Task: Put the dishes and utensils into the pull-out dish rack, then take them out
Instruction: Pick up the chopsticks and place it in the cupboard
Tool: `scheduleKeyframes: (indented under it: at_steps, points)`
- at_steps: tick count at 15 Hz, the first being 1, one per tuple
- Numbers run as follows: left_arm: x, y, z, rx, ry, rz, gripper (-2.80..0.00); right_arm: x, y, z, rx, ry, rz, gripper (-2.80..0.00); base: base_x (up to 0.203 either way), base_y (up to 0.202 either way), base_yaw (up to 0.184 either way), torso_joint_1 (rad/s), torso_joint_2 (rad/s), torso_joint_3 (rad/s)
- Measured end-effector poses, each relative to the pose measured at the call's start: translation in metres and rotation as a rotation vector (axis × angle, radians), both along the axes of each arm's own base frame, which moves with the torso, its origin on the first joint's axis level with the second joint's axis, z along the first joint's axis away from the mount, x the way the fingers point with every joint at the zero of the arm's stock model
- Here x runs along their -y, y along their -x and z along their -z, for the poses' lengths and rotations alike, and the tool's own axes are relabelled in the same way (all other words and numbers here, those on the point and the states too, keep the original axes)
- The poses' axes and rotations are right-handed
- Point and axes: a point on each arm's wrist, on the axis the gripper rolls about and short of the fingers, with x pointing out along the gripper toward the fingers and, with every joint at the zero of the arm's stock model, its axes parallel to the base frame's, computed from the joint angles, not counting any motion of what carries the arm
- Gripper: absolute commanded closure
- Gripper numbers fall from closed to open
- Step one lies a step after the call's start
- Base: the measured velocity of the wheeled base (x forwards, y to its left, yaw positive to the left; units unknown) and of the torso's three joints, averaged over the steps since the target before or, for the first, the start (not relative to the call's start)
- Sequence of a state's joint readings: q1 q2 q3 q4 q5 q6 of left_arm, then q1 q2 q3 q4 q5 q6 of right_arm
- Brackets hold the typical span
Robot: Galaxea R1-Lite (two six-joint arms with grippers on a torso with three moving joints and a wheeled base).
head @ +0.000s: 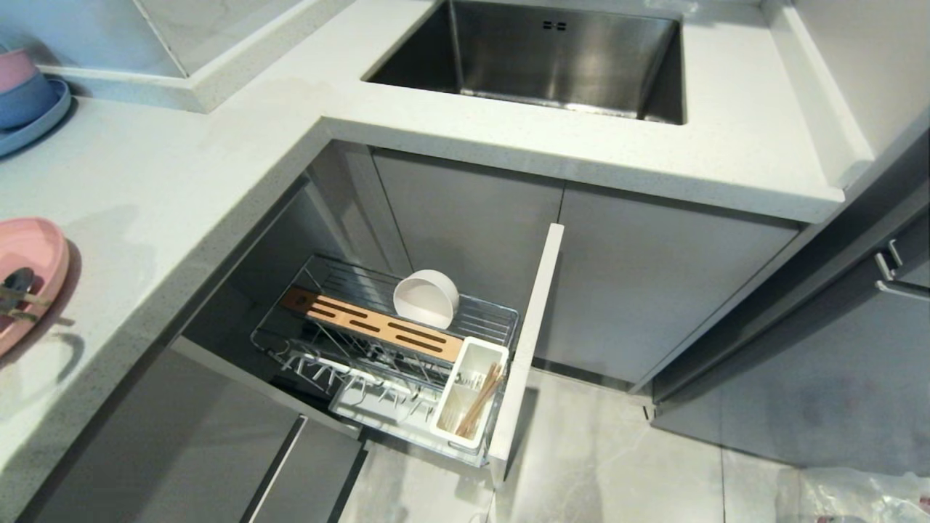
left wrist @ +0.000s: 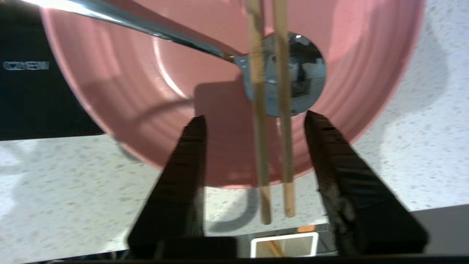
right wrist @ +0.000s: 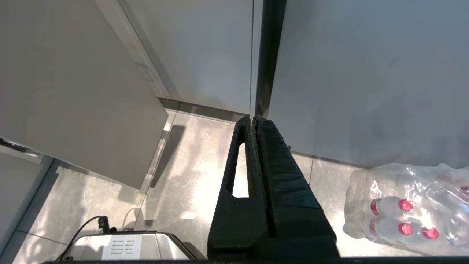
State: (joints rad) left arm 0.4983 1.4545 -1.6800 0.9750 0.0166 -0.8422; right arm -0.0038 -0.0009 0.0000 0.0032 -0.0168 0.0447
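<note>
- My left end effector (left wrist: 254,119) stands half open, gripping nothing.
- The chopsticks (left wrist: 273,121) lie between its fingers, long axis twelve-to-six, across the spoon (left wrist: 293,73) on the pink plate (left wrist: 128,91), on the counter (left wrist: 73,190).
- Right end effector (right wrist: 254,119) closed, parked.

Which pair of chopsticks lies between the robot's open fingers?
The chopsticks lying across the spoon on the pink plate, between the left gripper fingers. The other pair stands in the rack's white cup.

White speckled countertop (head: 189,196), steel sink (head: 552,58), grey cabinets (head: 654,290) (possibly handleless), marbled floor tiles (head: 603,450).
</note>
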Motion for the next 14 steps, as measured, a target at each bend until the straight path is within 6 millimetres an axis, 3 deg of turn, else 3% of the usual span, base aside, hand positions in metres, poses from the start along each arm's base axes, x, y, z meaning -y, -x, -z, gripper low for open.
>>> scheduleKeyframes:
  at_steps: [14]
  points:
    - [-0.006, -0.019, 0.023, -0.013, 0.049, 0.006, -2.8, 0.0, 0.0, 0.0, 0.0, -0.001, 0.0, 0.0, 0.0, 0.0, 0.0, 0.0, 0.0, 0.0]
